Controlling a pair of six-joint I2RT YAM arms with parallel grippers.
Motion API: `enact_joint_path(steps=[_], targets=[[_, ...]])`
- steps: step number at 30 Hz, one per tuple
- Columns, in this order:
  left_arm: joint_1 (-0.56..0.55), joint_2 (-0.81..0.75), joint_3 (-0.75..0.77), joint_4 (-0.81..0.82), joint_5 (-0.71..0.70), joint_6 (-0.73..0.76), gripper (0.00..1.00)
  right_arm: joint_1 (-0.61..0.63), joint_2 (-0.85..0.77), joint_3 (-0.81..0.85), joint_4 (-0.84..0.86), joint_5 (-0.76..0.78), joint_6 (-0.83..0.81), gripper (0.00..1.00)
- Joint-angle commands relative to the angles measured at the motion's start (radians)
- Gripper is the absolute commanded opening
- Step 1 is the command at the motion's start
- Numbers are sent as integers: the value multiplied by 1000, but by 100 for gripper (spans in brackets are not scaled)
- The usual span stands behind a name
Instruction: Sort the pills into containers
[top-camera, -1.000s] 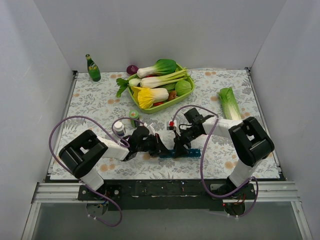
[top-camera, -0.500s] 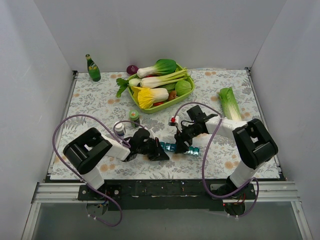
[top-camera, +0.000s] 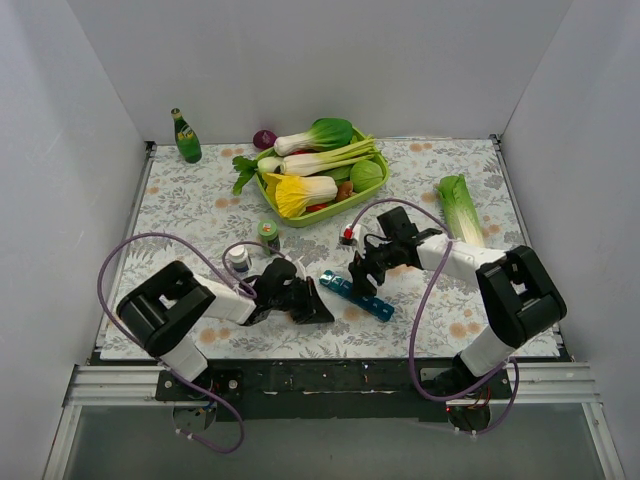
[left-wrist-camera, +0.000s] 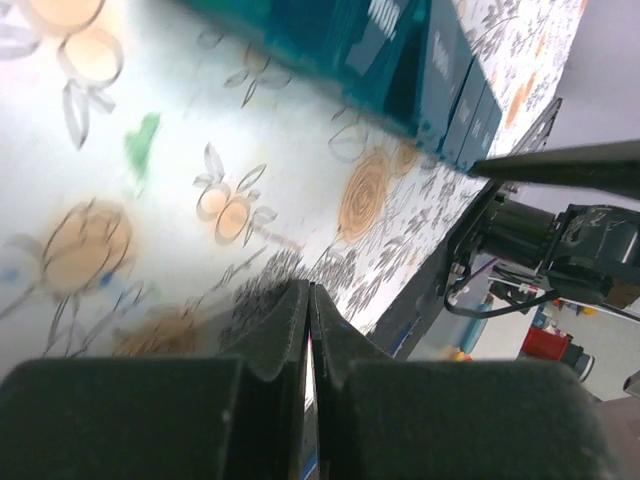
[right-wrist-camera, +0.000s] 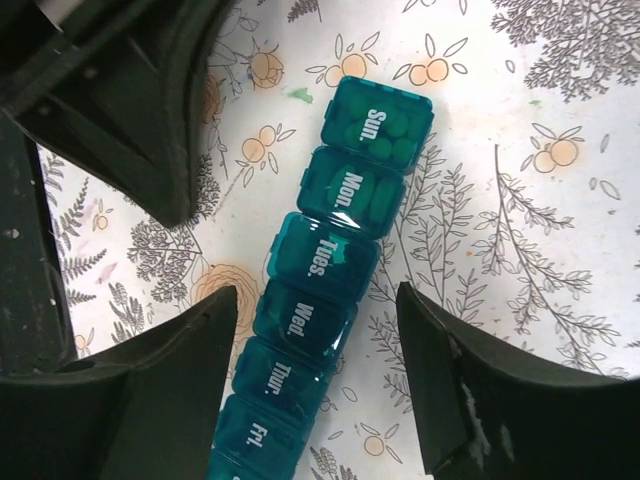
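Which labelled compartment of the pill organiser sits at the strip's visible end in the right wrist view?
The compartment marked Sun.: it closes off the pill organiser, with Mon. its only neighbour; the others are flanked on both sides.

The top camera sits high behind the arms (top-camera: 165, 300) and looks down and forward over the whole worktop (top-camera: 190, 200) from far away. The left wrist camera is very low and near to the worktop. It looks almost flat along the pressed-together fingers of the left pincer (left-wrist-camera: 308, 300) toward the pill organiser (left-wrist-camera: 400, 60), which is at the upper edge of its view. The right wrist camera looks straight down from close, between the spread fingers of the right pincer (right-wrist-camera: 315, 300), onto the lids of the pill organiser. All three views share this pill organiser.
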Motion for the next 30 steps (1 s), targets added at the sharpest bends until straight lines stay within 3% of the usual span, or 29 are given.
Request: enact_joint_path(steps=[1,3,9,11,14,18,25,30], targets=[[5,-171,-69,-147,-90,52,0,2,-69,9,5,40,-31,76],[5,-250,-85,-197,-133,58,3,21,-89,13,-4,88,-46,84],[7,-502,-105,-257,-224,188,36,43,-155,-33,-56,206,-69,94],[7,-558,-90,-246,-221,292,51,55,-193,-66,-49,246,-76,94],[7,-624,-54,-231,-230,462,63,77,-270,-140,-38,307,-83,95],[7,-704,-53,-173,-278,719,97,110,-362,-246,20,386,-109,96],[7,-803,-85,-85,-312,1070,98,193,-355,-310,48,485,-125,95],[7,-804,-102,-160,-152,1289,98,212,-353,-318,59,528,-125,81]])
